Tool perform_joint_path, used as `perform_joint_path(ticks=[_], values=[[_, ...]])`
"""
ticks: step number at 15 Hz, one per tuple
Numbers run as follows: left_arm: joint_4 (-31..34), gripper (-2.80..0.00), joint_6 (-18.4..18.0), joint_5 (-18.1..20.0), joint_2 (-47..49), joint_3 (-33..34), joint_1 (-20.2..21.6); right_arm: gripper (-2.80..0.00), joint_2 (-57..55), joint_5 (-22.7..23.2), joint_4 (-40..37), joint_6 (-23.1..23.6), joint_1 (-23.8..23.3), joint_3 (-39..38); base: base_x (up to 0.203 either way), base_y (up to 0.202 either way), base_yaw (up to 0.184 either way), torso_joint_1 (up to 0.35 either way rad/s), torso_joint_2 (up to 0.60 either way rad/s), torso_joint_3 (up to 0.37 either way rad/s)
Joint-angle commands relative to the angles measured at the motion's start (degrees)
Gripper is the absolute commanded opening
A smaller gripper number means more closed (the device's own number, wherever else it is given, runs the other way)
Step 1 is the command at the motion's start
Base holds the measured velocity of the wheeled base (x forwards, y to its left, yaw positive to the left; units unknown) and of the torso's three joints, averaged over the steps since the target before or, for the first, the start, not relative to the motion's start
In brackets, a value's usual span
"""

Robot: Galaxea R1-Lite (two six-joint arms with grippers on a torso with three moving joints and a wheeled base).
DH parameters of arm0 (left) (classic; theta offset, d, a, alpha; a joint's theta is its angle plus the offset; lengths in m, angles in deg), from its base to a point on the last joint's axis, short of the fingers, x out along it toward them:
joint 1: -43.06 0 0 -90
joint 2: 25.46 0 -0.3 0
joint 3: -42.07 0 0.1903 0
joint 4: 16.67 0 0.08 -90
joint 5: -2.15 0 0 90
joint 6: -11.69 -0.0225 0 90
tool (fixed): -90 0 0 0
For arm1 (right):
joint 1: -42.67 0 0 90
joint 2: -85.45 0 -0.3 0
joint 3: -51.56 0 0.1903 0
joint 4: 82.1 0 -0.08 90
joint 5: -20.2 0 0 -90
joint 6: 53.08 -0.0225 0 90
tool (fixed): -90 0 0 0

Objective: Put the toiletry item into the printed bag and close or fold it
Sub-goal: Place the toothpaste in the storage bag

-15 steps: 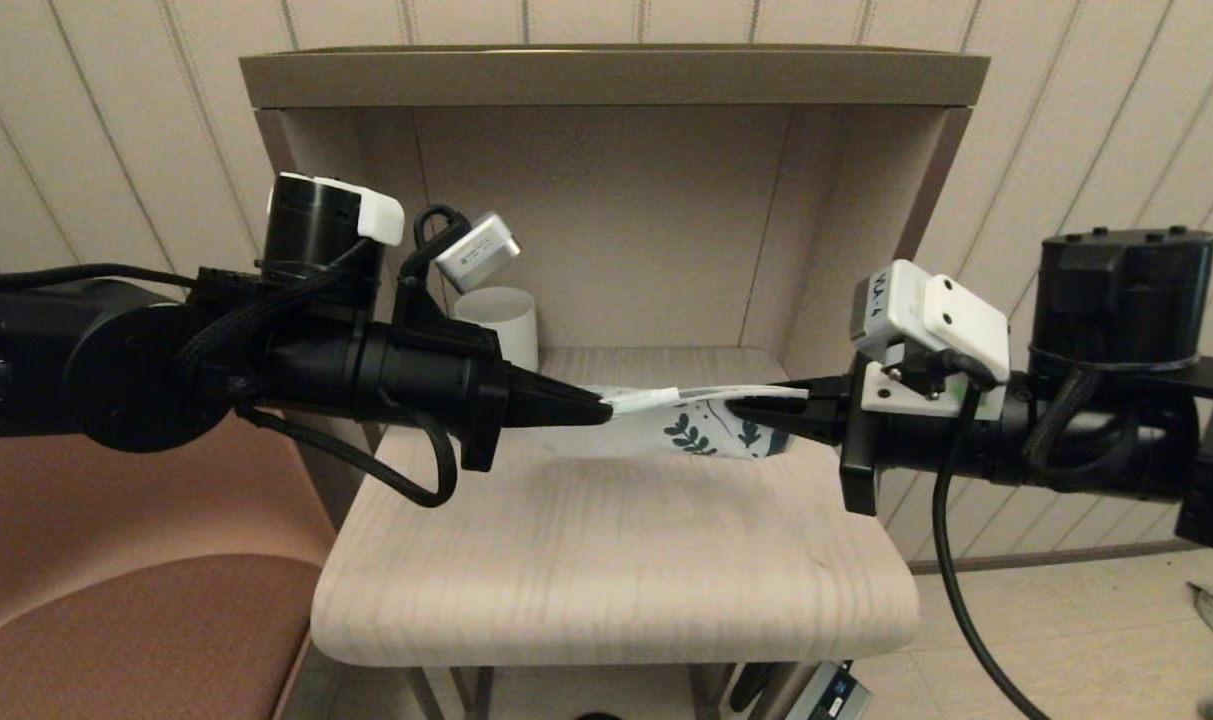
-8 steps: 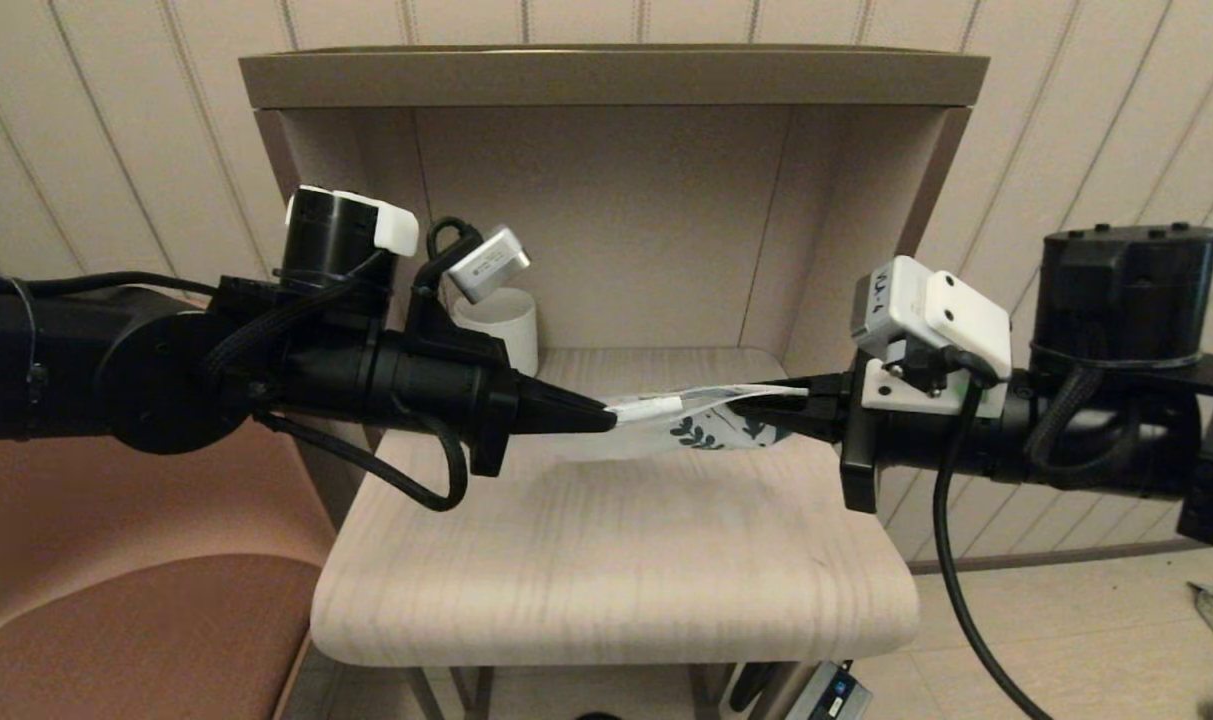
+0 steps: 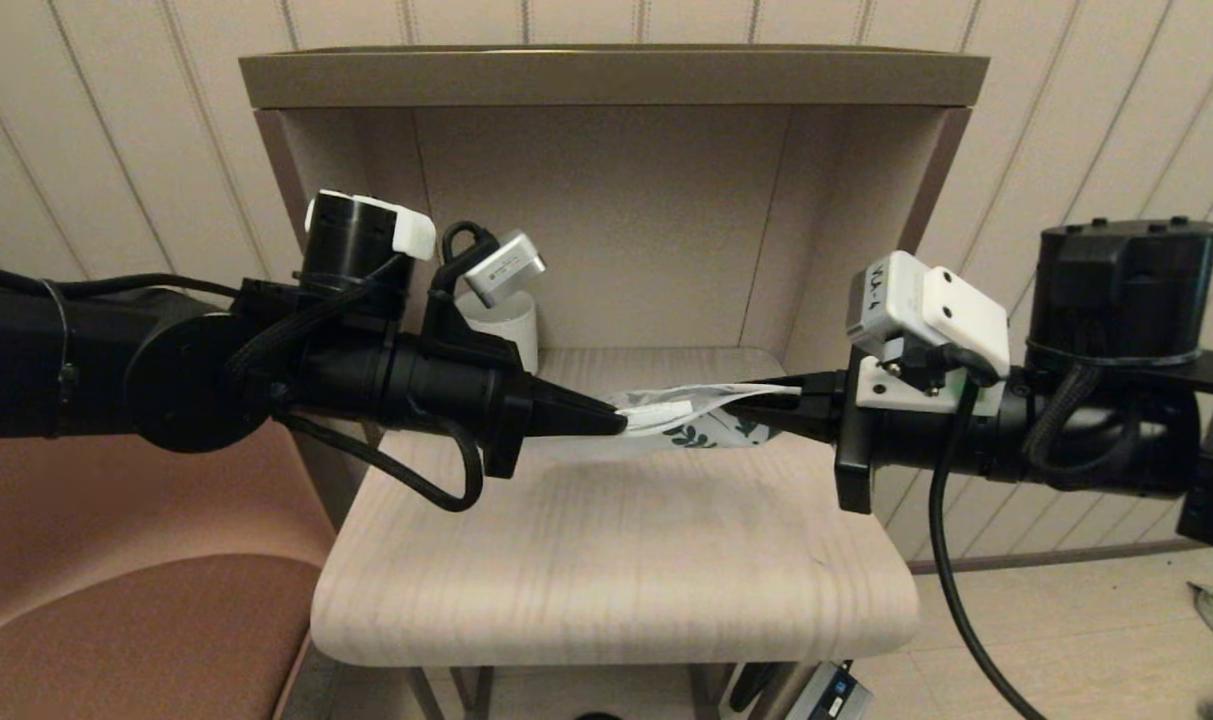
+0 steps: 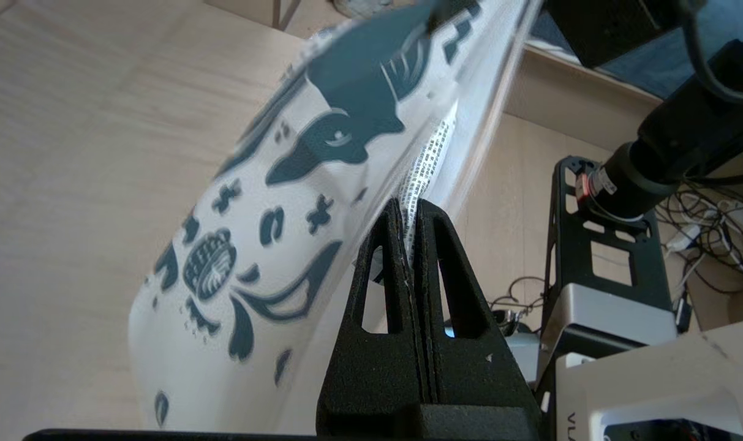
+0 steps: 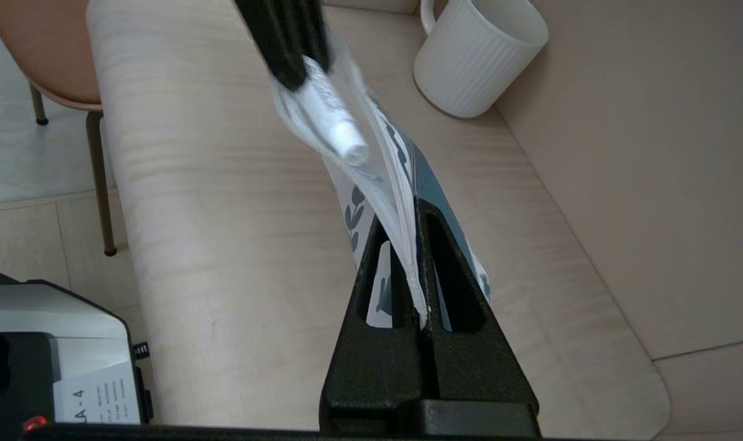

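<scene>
I see the printed bag, white with teal leaves, sagging in the air between my left gripper and right gripper, the right clamped on its edge, the left on the white toiletry item.

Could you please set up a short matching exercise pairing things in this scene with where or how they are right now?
Things:
1. left hand
2. right hand
3. ribbed mug
4. printed bag

States:
A. standing at the back of the shelf
B. shut on the white toiletry item
C. held up above the shelf surface
D. shut on the bag's edge

Pairs: 1-B, 2-D, 3-A, 4-C
</scene>
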Motion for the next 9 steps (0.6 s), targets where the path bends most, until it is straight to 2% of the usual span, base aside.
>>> perform_joint_path(ticks=[1,3,4,9], values=[[0.29,-2.80,0.04,0.20,0.85,-0.65,-0.15,-2.80,0.16,0.18,0.14,0.17,0.09,0.16,0.000,0.000,0.000,0.000,0.00,0.000],[0.18,-2.80,-0.03,0.10,1.24,-0.66,-0.15,-2.80,0.16,0.18,0.14,0.17,0.09,0.25,0.000,0.000,0.000,0.000,0.00,0.000],[0.05,0.00,-0.03,0.05,1.19,-0.60,-0.15,-2.80,0.16,0.18,0.14,0.17,0.09,0.25,0.000,0.000,0.000,0.000,0.00,0.000],[-0.10,0.00,-0.05,0.18,-0.83,-0.92,-0.08,-2.80,-0.11,0.18,0.14,0.10,0.36,-0.25,0.000,0.000,0.000,0.000,0.00,0.000]])
